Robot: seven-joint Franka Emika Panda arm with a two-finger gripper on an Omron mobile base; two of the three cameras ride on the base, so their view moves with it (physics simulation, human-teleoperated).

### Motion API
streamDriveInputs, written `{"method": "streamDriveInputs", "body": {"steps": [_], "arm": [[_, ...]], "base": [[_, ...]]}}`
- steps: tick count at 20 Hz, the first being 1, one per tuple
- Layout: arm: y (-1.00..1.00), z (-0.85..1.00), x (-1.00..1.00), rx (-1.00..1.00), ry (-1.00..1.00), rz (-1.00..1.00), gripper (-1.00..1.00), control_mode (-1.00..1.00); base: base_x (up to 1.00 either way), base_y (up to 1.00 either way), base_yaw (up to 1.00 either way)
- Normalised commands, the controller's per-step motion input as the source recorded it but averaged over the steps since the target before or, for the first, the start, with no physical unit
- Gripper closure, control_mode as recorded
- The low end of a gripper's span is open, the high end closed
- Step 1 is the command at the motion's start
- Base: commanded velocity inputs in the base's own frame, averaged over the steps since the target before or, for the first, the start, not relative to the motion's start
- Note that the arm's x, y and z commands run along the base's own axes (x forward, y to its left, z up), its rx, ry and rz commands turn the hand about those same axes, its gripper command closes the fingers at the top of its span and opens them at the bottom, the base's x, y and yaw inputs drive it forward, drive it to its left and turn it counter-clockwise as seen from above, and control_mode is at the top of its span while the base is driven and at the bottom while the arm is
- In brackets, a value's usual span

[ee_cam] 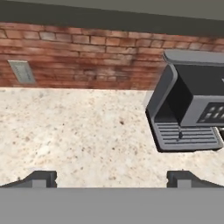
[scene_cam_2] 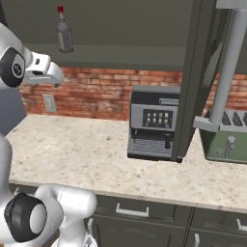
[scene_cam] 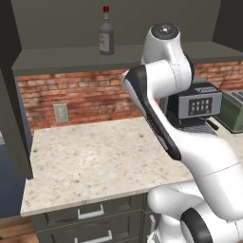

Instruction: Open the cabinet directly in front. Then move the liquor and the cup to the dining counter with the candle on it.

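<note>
The gripper is seen with its fingertips spread wide and nothing between them, aimed at the beige worktop with the coffee machine at about 2 o'clock. The cabinet is judged already opened, its door standing edge-on, while the liquor remains upright on the shelf at 12 o'clock, so both transfers are judged outstanding. The bottle's pale label cannot be read.

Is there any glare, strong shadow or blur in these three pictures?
Left base view: even flat light, no glare, the liquor slightly soft. Right base view: the open cabinet interior is dim, the worktop evenly lit. Hand view: the coffee machine looks tilted, edges coarse.
</note>
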Motion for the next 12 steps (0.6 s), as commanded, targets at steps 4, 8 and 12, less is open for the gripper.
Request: {"method": "streamDriveInputs", "body": {"steps": [4, 8, 12], "arm": [[0.01, 0.61, 0.00, 0.01, -0.02, 0.09, -1.00, -1.00], [0.00, 0.44, 0.00, 0.01, -0.15, 0.17, -1.00, -1.00], [-0.15, 0.09, -0.03, 0.10, -0.35, 0.27, -1.00, -1.00]], "base": [[0.00, 0.00, 0.00], [0.00, 0.00, 0.00], [0.00, 0.00, 0.00]]}}
